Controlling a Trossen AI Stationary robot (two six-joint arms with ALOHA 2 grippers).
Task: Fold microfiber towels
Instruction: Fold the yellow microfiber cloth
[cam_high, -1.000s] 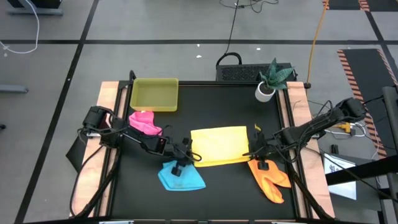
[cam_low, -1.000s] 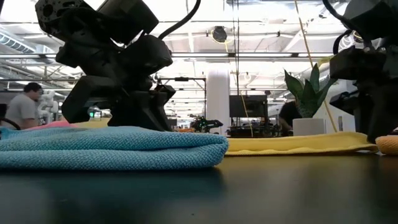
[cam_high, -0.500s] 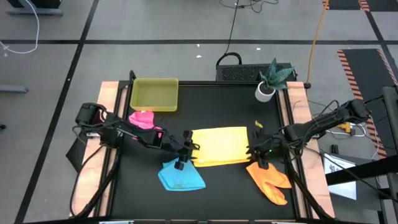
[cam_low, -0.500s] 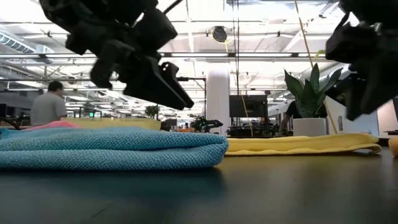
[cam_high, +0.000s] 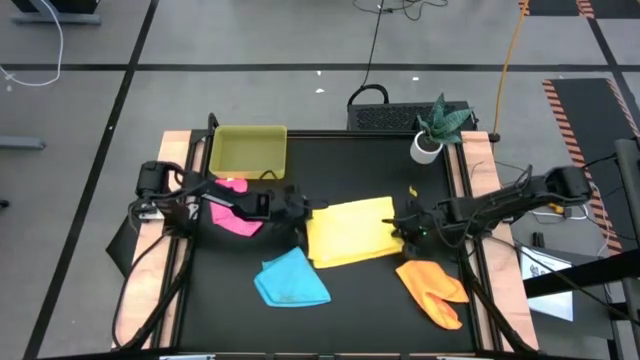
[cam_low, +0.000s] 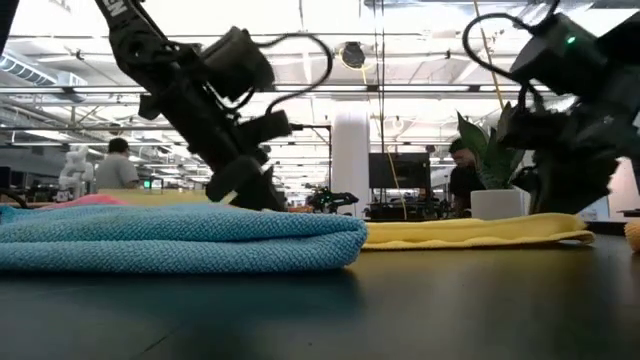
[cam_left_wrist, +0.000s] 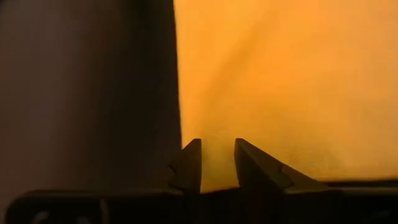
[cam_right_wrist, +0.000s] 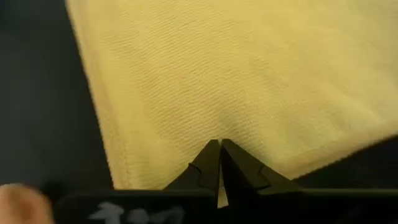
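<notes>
The yellow towel (cam_high: 350, 232) lies flat and a little askew at mid-table. My left gripper (cam_high: 303, 212) is down on its left edge, the fingers close together with yellow cloth between them (cam_left_wrist: 214, 158). My right gripper (cam_high: 400, 226) is at the towel's right edge, fingertips together on the cloth (cam_right_wrist: 219, 149). A folded sky blue towel (cam_high: 290, 280) lies near the front edge. The orange towel (cam_high: 432, 290) is crumpled at the near right. The pink towel (cam_high: 232, 208) is bunched under my left arm. My left gripper has the yellow towel's left edge (cam_left_wrist: 211, 134) between its two fingers, coming slanting down from the table's left. The towel lies on the table. One layer or several, I cannot tell. My right gripper pinches the yellow towel at its right edge (cam_right_wrist: 219, 134) between shut fingertips, slanting down from the table's right. The cloth lies flat on the table around the fingers.
A yellow-green tray (cam_high: 248, 152) stands at the far left and a potted plant (cam_high: 432, 132) at the far right. Bare black table lies between them beyond the yellow towel. People show in the room behind the table in the low view.
Both grippers have left the yellow towel's near corners and gone toward the table's far edge along its short sides, then come down on it again. The towel, lying square before, now lies slightly turned, its near right part shifted toward the far edge.
</notes>
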